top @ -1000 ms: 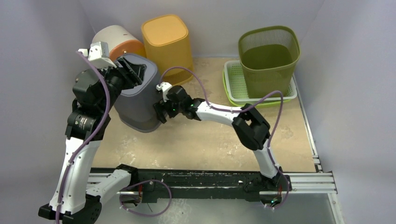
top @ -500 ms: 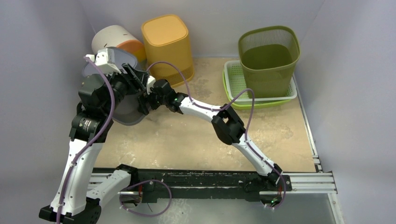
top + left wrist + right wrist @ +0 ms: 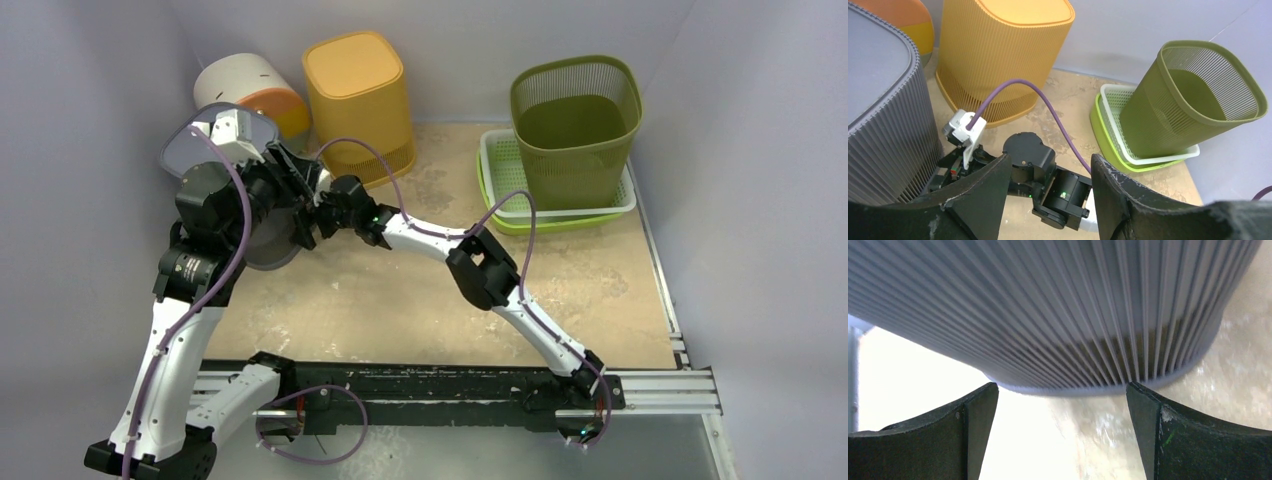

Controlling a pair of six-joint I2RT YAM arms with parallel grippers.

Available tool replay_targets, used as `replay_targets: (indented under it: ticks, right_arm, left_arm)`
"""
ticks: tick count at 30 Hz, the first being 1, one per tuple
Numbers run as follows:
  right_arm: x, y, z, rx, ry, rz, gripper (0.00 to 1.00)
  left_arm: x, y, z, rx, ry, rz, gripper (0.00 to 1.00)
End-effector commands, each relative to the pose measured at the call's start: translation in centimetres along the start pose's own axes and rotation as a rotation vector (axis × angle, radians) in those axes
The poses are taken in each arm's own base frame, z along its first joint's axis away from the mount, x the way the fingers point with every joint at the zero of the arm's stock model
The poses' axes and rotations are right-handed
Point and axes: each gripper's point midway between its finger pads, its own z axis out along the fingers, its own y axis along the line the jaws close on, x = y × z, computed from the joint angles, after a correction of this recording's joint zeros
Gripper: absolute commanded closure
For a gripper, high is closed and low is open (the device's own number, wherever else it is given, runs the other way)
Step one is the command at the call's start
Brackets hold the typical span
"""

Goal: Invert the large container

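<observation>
The large grey ribbed container (image 3: pixel 262 243) stands at the left of the table with its closed base (image 3: pixel 190 140) up, its rim low by the table; my left arm hides most of it. It fills the left of the left wrist view (image 3: pixel 878 110) and the top of the right wrist view (image 3: pixel 1058 315). My left gripper (image 3: pixel 298 200) is open and empty beside its right wall, and in its own view (image 3: pixel 1048 195) the jaws frame my right wrist. My right gripper (image 3: pixel 322 212) is open and empty, close to the lower wall (image 3: pixel 1060 430).
An orange ribbed bin (image 3: pixel 360 100) stands at the back, with a white and orange container (image 3: pixel 250 85) lying to its left. A green mesh basket (image 3: pixel 577 125) sits in a white and green tray (image 3: pixel 495 190) at the back right. Walls close in on the left, back and right.
The grey container is still base up, and has shifted left. My left gripper has come down a little. My right arm has reached further left after it.
</observation>
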Motion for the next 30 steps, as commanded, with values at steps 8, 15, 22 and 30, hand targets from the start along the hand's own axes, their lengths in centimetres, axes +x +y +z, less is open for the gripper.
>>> replay_targets:
  ticks: [8,15,22,30]
  right_arm:
    - [-9.9,0.6,-14.9,0.306,-0.139,-0.1,0.0]
    - [-9.4,-4.3,-28.8,0.768,0.006,-0.03,0.0]
    - [-14.1,-8.7,-41.8,1.096,-0.093,-0.006,0.0]
    - [-16.4,-14.0,-49.1,1.324,-0.077,-0.035,0.0]
  left_arm:
    - [-1.1,0.4,-1.2,-0.032,-0.031,0.007,0.42]
    - [1.0,1.2,-1.2,-0.06,0.024,-0.04,0.42]
    - [3.1,1.9,-1.4,-0.07,0.057,-0.071,0.37]
    - [4.7,2.2,-1.7,-0.053,0.072,-0.082,0.35]
